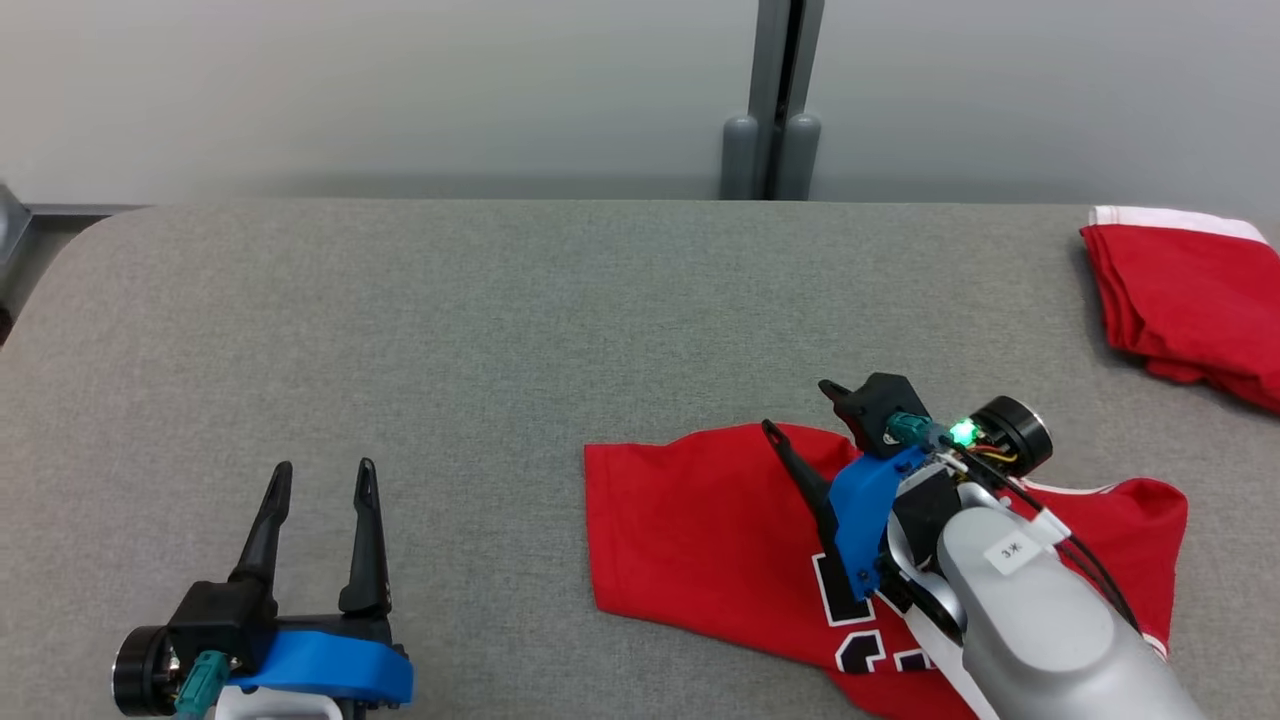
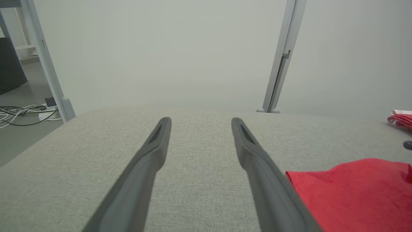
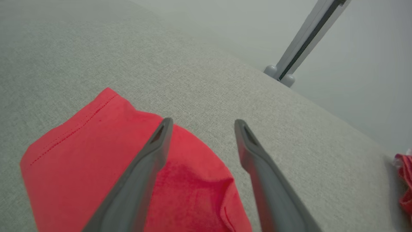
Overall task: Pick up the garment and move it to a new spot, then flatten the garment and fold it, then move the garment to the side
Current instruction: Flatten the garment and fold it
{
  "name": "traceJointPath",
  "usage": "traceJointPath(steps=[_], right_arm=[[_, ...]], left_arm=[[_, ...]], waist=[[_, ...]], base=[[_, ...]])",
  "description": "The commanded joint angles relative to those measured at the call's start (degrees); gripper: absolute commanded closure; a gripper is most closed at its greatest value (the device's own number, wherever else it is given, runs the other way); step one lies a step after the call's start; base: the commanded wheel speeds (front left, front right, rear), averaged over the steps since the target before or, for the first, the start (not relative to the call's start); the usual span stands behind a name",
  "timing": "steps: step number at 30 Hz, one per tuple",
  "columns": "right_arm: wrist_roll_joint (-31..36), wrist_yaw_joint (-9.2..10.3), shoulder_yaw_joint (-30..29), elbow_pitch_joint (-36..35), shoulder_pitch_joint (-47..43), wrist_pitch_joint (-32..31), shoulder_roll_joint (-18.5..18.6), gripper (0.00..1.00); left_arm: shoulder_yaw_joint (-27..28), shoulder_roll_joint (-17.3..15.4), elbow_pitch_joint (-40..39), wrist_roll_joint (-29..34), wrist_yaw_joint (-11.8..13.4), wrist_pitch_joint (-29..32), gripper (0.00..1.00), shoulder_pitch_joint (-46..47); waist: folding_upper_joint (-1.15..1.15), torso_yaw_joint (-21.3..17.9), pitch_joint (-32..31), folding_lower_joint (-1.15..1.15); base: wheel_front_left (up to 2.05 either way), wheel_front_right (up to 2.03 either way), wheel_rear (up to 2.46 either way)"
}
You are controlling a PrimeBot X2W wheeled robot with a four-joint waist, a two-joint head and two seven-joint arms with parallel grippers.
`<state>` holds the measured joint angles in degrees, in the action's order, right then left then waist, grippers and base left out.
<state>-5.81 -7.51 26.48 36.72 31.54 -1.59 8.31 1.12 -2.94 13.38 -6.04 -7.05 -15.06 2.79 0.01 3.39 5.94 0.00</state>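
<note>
A: A big grey padded table (image 1: 480, 300) runs right across the head view. There's a pale wall (image 1: 400, 90) behind it and a grey post (image 1: 778, 110) at the far edge.
B: And there's the garment (image 1: 700, 530), a red shirt. It lies on the near right part of the table, spread partly flat, with dark, white-edged lettering (image 1: 860, 655) showing beside the pale forearm (image 1: 1040, 620).
A: A second red cloth (image 1: 1185, 290) with a white band sits folded at the far right, well apart from it.
B: Now the right gripper (image 1: 799, 408). It hangs over the garment's far edge, jaws spread wide, nothing between them. From the wrist, one finger (image 3: 143, 167) lines up over red fabric and the other over bare table.
A: Touching the cloth?
B: No, it's held clear above it.
A: The left gripper (image 1: 325, 467) is at the near left over bare table, also wide apart and empty, well clear of the garment.
B: And a tangle of cables (image 2: 22, 112) lies on the floor (image 2: 19, 141) past the table's left end.
</note>
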Motion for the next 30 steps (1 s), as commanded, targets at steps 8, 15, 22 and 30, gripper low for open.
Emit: traceJointPath(steps=[8, 15, 22, 30], right_arm=[[-4.7, 0.03, 8.2, 15.1, 9.2, -3.1, -0.3, 0.0], [-7.5, 0.03, 15.2, 24.0, 13.9, -4.3, -0.2, 0.0], [-12.2, 0.03, 20.6, 28.2, 15.5, -5.4, -1.4, 1.0], [-12.4, 0.03, 18.4, 30.4, 25.2, 7.6, 0.1, 1.0]], left_arm=[[-1.1, 0.1, 0.2, -1.0, 0.5, -0.1, 0.0, 2.2], [-2.1, 0.1, 0.3, -1.1, 0.7, -0.1, 0.0, 3.3], [-2.9, 0.1, 0.5, -1.4, 1.0, -0.1, 0.0, 3.9], [-2.8, 0.1, 0.5, -1.1, 0.9, -0.1, 0.0, 4.3]], waist=[[-0.01, 3.3, 3.0, 0.0], [-0.01, 4.2, 4.6, 0.0], [-0.01, 4.4, 4.9, 0.0], [-0.01, 4.7, 4.7, 0.0]], base=[[0.0, 0.0, 0.0], [0.0, 0.0, 0.0], [0.0, 0.0, 0.0], [0.0, 0.0, 0.0]])
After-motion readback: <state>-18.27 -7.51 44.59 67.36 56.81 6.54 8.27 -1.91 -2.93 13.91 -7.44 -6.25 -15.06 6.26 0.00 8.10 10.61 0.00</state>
